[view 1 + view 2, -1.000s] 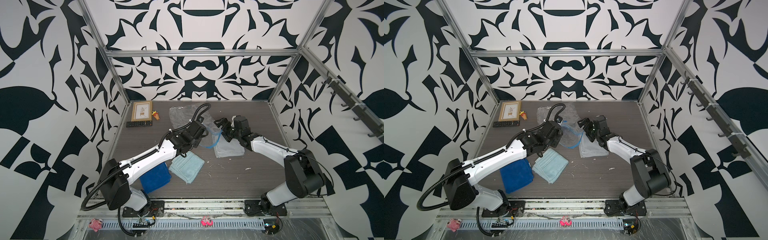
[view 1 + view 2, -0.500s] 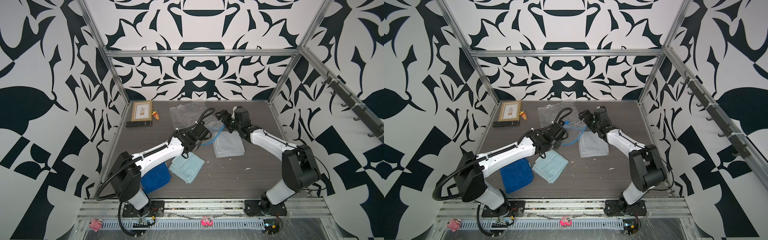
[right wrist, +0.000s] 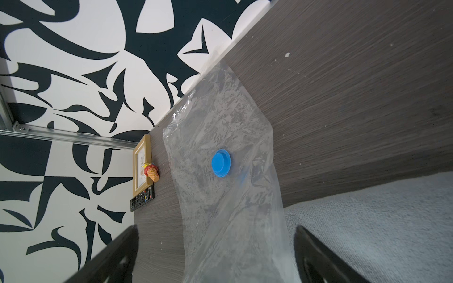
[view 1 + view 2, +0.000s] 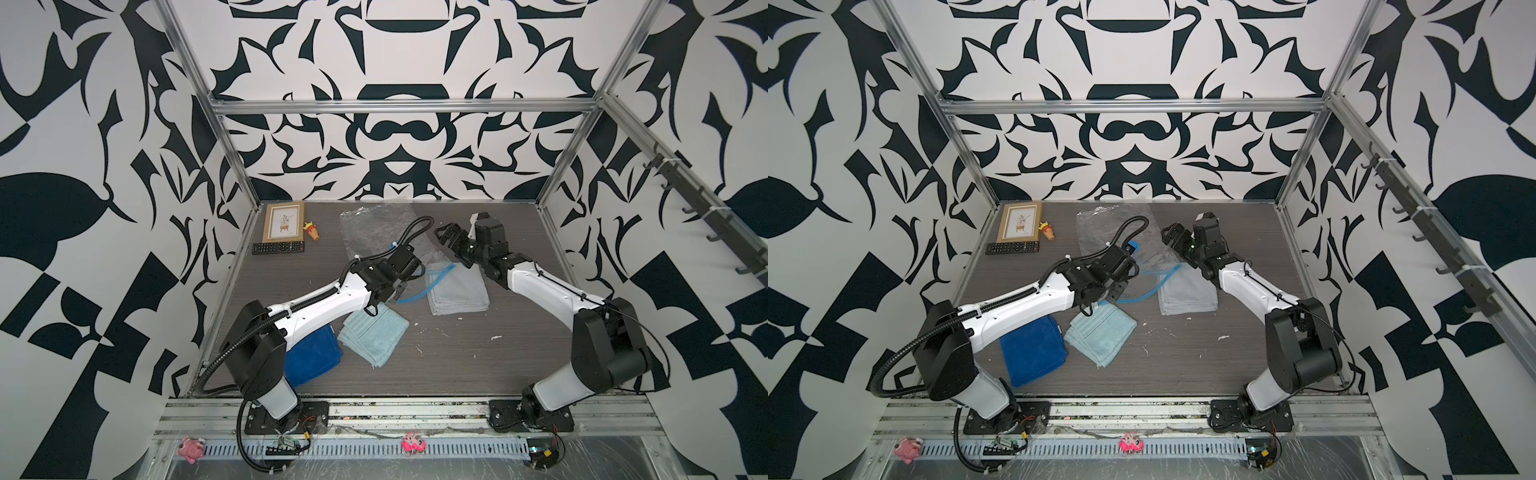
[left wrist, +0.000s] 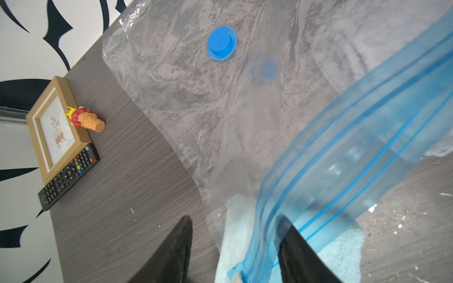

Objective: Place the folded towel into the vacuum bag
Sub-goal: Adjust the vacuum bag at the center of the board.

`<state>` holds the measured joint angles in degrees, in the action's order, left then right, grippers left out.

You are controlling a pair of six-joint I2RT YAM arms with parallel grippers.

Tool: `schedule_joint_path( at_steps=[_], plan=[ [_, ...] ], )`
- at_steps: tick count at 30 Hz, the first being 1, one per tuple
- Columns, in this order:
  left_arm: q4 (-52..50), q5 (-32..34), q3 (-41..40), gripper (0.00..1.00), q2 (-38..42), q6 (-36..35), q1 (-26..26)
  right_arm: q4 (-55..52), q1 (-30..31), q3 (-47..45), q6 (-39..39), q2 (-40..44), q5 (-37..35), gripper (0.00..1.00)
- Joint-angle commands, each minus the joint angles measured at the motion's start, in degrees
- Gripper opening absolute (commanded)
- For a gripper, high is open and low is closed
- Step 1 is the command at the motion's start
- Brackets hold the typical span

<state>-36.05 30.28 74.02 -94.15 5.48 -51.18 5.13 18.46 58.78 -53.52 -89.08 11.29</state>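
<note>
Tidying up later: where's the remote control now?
In both top views the remote control lies by the far left corner of the table, against the picture frame's near edge, left of the vacuum bag.

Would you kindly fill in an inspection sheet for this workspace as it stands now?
Surface: dark wood-grain table, white specks scattered.
Job's things: clear vacuum bag, blue valve cap fitted; grey folded towel at its mouth.
Clutter: light blue towel, dark blue towel, picture frame, remote, small toy.
End effectors: left end effector open at the zip strip; right end effector open over the bag.
Cables: black hose loops over the bag.
Surroundings: patterned walls, aluminium frame.
</note>
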Motion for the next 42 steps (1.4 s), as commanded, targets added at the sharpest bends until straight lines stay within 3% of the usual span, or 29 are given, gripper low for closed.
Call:
schedule_joint_path(
  at_steps=[1, 13, 20, 21, 24, 28, 34, 38, 42],
  plan=[
    [0.4, -0.9, 1.3, 0.60, -2.0, -2.8, -0.2, 1.5, -0.2, -0.6, 1.4, 0.4, 1.0, 0.99],
    [2.3, 3.7, -2.6, 0.62, -5.1, -10.9, -1.8, 3.5, -0.5, -1.6, 0.7, -0.7, 1.6, 0.99],
    [5.7, 5.1, -3.3, 0.57, -7.6, -11.8, -1.8, 3.9, -1.8, -3.8, 0.3, 1.8, 2.0, 0.99],
    [6.5, 5.1, -3.7, 0.54, -7.5, -12.2, -1.8, 3.9, -2.1, -4.2, 0.3, 2.4, 2.2, 0.99],
    [9.0, 4.3, -4.6, 0.28, -7.4, -13.2, -1.8, 3.8, -3.1, -5.8, 0.4, 4.5, 3.4, 0.99],
    [8.1, 0.4, -2.5, 0.01, -8.4, -12.4, -1.8, 2.9, -4.0, -9.5, 1.9, 8.9, 5.1, 0.99],
    [5.1, -7.3, 3.2, 0.00, -9.0, -9.2, -1.2, -2.1, -4.2, -15.9, 7.6, 18.3, 6.7, 0.95],
    [1.3, -9.6, 8.9, 0.00, -9.9, -5.3, 0.2, 0.3, -4.1, -21.8, 8.4, 25.4, 8.2, 0.83],
    [-1.0, -11.0, 13.5, 0.00, -10.5, -1.2, 1.2, 3.8, -1.8, -25.9, 9.0, 28.7, 7.4, 0.84]
  ],
)
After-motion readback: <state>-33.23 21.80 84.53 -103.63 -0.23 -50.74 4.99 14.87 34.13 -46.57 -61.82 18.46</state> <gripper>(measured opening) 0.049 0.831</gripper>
